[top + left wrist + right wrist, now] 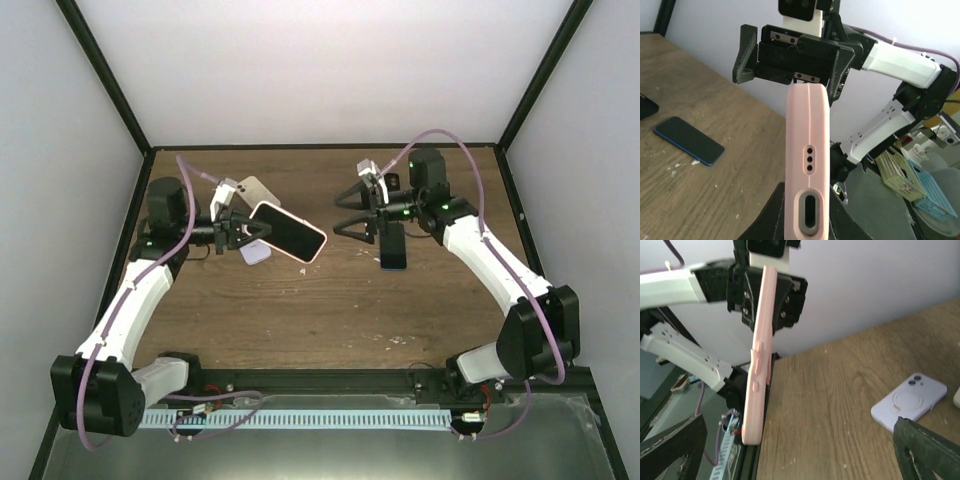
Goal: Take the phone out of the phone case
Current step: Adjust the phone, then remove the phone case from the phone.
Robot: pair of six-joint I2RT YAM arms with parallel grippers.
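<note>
pink case (pixel 320 249), with the phone (pixel 288 230) apparently seated in it, dark screen up, is hanging clear of the table (pixel 330 320), and the left tool (pixel 243 233) is clamping its port end. its long axis is running roughly level from that grip, free end pointing toward the right tool (pixel 340 212), which is gaping wide and empty just beyond. peeling is looking like the step in hand: the right fingers should be hooking a free corner lip while the left is gripping firmly, clear of that corner. farther right, a dark blue handset (pixel 393 247) is lying flat.
</note>
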